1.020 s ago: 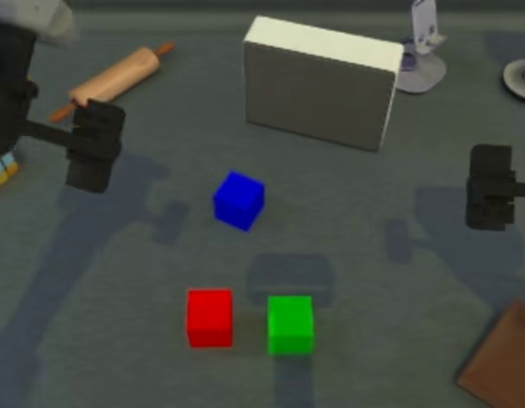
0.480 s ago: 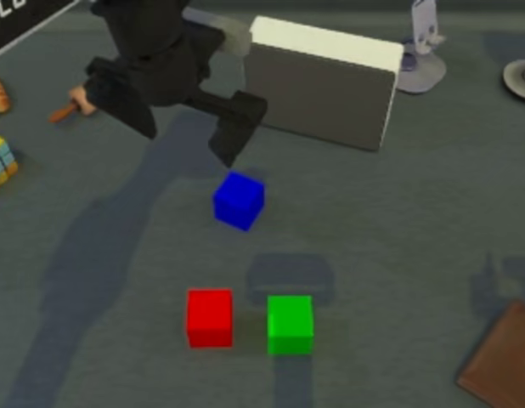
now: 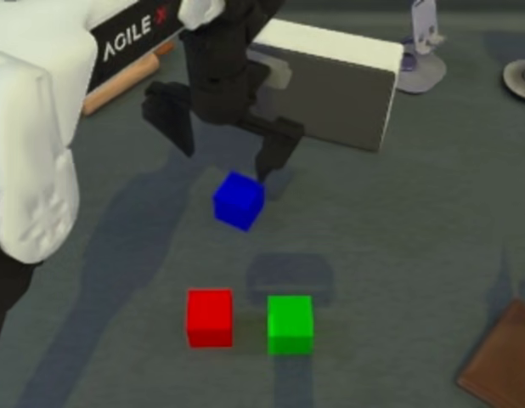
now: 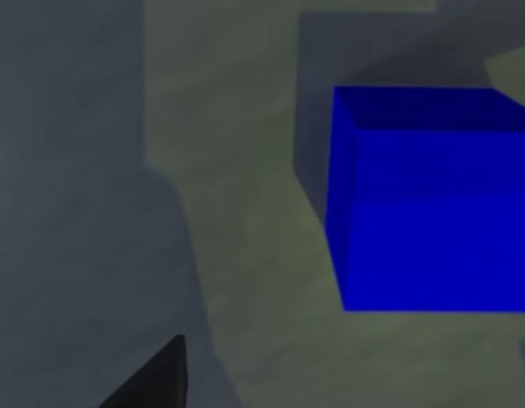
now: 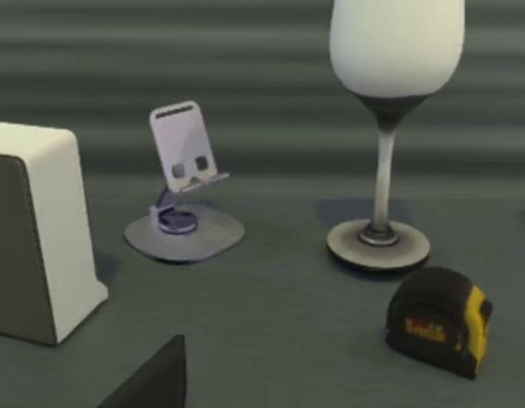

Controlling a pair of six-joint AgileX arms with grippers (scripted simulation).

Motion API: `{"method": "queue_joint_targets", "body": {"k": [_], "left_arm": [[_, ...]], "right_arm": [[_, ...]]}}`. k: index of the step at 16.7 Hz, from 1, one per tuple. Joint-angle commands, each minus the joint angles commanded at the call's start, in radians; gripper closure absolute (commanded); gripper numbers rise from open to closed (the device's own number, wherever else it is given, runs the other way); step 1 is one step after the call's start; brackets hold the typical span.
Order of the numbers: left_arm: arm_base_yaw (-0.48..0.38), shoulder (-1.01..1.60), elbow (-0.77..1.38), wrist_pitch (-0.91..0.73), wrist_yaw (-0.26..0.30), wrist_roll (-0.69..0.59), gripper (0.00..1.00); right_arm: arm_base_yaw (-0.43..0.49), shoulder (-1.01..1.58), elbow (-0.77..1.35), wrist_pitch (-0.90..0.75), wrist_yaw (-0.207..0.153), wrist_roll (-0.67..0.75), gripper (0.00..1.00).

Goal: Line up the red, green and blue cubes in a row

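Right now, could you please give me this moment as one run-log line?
left gripper: open, above blue cube, not gripping | red cube and green cube: side by side, apart | right arm: out of top view

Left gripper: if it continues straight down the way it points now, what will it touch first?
Probably the blue cube. The left gripper is open above it, one finger near the cube's far edge. The wrist view shows the cube off-centre, so a finger might hit its top, or the table; depth is unclear.
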Motion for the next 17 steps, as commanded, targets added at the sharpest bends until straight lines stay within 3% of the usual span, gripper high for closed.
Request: {"method": "queue_joint_targets", "body": {"k": [3,10,17], "left_arm": [[-0.002,0.037,0.034,0.002,-0.009,-0.008,0.00],[0.002,0.036,0.015,0.019,-0.009,-0.006,0.00],[0.000,0.070,-0.196,0.269,-0.009,-0.006,0.00]], "right_arm": [[-0.016,-0.044,-0.027,0.036,-0.017,-0.009,0.00],[-0.016,-0.044,-0.027,0.036,-0.017,-0.009,0.00],[-0.016,-0.044,-0.027,0.036,-0.017,-0.009,0.00]]}}
